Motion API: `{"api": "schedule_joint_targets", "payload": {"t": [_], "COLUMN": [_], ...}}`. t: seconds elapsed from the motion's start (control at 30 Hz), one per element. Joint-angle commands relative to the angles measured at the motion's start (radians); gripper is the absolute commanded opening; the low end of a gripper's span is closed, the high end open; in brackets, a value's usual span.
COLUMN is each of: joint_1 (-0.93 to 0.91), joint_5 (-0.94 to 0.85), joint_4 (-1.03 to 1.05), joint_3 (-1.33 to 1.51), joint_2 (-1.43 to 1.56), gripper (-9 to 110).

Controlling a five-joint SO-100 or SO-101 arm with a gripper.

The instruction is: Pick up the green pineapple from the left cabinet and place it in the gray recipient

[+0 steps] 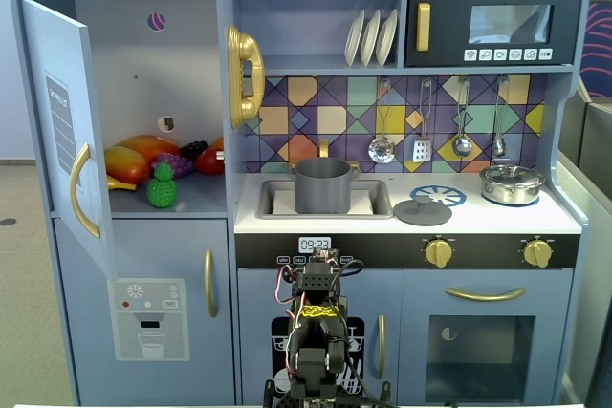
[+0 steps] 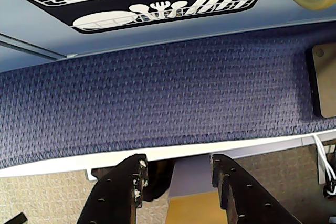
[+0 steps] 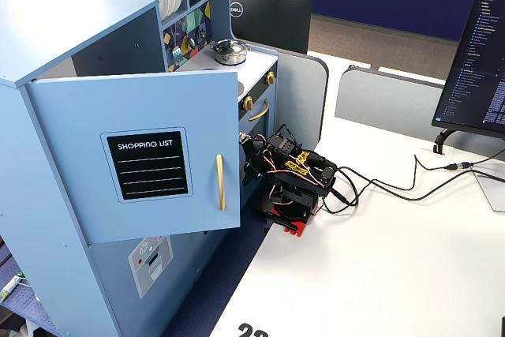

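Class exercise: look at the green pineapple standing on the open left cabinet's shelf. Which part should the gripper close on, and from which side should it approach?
Grip the bumpy round body of the green pineapple, below its leafy crown. Come in from the front, through the open door: the fruit stands upright at the shelf's front edge, with the other toy fruit packed behind and beside it. The gripper is open and empty, low at the kitchen's base.

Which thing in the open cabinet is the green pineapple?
In a fixed view, find the tall open cabinet at the toy kitchen's left. On its shelf, in front of the fruit pile, stands the pineapple: small, bumpy, and the only bright green piece.
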State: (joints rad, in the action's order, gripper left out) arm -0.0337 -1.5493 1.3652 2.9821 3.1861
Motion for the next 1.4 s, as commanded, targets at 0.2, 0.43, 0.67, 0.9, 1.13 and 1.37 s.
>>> {"api": "schedule_joint_targets", "payload": {"t": [0.2, 0.43, 0.67, 0.9, 1.13, 1.37], "joint_1": [-0.046, 0.189, 0.698, 0.862, 0.813, 0.824], "joint_5": [0.035, 0.169, 0.029, -0.049, -0.067, -0.075], "joint_4": [0.164, 0.026, -0.813, -1.166, -1.302, -1.410], "joint_3": [0.020, 0.014, -0.153, -0.400, -0.578, -0.611], "joint_2": [-0.008, -0.011, -0.117, -0.276, -0.468, -0.592], "gripper": [1, 0, 0, 3, 25, 32]}}
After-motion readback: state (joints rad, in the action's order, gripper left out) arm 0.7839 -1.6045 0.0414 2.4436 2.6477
